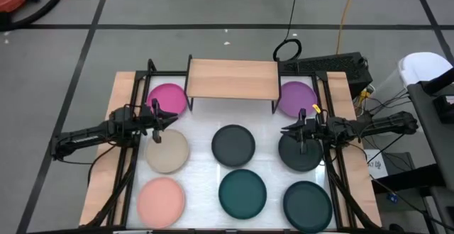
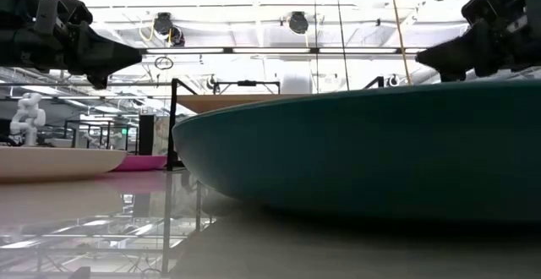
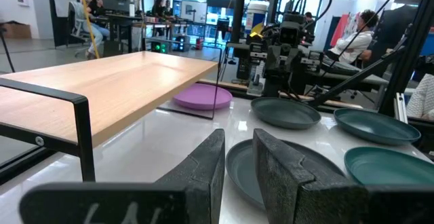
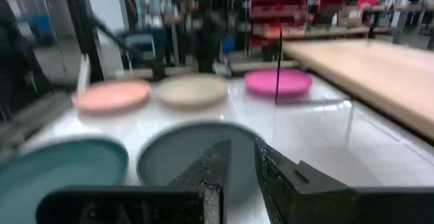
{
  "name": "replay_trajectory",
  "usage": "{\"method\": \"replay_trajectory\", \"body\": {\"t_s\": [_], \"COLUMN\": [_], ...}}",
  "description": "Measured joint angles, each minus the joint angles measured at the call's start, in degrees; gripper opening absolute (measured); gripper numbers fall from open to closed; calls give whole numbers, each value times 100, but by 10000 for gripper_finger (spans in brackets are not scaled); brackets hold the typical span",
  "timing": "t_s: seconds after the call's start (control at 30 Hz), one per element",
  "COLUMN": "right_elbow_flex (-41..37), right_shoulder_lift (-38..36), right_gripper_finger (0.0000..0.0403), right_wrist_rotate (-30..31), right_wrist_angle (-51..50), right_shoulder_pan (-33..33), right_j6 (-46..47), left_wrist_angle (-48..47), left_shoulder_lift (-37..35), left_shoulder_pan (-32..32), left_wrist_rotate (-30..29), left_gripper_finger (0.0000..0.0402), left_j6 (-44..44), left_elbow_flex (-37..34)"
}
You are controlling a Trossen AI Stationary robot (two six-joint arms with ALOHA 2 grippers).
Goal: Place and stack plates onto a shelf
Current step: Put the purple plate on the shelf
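Note:
The light-wood shelf (image 1: 233, 79) stands on black legs at the table's far middle, with nothing on its board. The magenta plate (image 1: 167, 99) and the purple plate (image 1: 296, 98) lie flat on the table at either end of the shelf. Nearer lie the beige plate (image 1: 167, 151), two charcoal plates (image 1: 233, 145) (image 1: 300, 154), the salmon plate (image 1: 161, 200) and two teal plates (image 1: 242, 193) (image 1: 308, 203). My left gripper (image 1: 174, 118) hovers between the magenta and beige plates. My right gripper (image 1: 285, 130) hovers above the right charcoal plate's far edge. Both grippers are open by a narrow gap, as the left wrist view (image 3: 239, 139) and the right wrist view (image 4: 243, 149) show.
The white tabletop has wooden side strips (image 1: 106, 156) and black rails along both sides. Bare table lies between the plates and under the shelf. Cables and equipment (image 1: 333, 65) sit past the far right corner. People sit at desks (image 3: 91, 10) in the room beyond.

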Motion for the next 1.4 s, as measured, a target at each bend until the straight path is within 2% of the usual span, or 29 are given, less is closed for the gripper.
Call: {"method": "replay_trajectory", "body": {"t_s": [0.3,0.53,0.87,1.03,1.17,1.3,1.4], "right_elbow_flex": [0,0,1,100,508,1071,1164], "right_shoulder_lift": [-4,-2,420,866,1336,1865,2349], "right_gripper_finger": [47,47,47,47,47,47,47], "right_wrist_rotate": [0,28,348,917,833,500,270], "right_wrist_angle": [2033,2301,2299,2183,1411,739,514], "right_shoulder_pan": [0,0,0,-27,-82,-98,-97], "right_j6": [17,517,994,869,824,816,713], "left_wrist_angle": [0,1,1,2,2,0,1], "left_shoulder_lift": [-2,-1,-2,-2,-1,0,-2], "left_shoulder_pan": [-1,-1,-1,-2,-2,0,-1], "left_wrist_rotate": [2,2,1,2,2,2,0], "left_gripper_finger": [81,81,81,81,81,81,81], "left_j6": [2,1,2,2,2,0,1], "left_elbow_flex": [0,0,0,0,0,0,0]}}
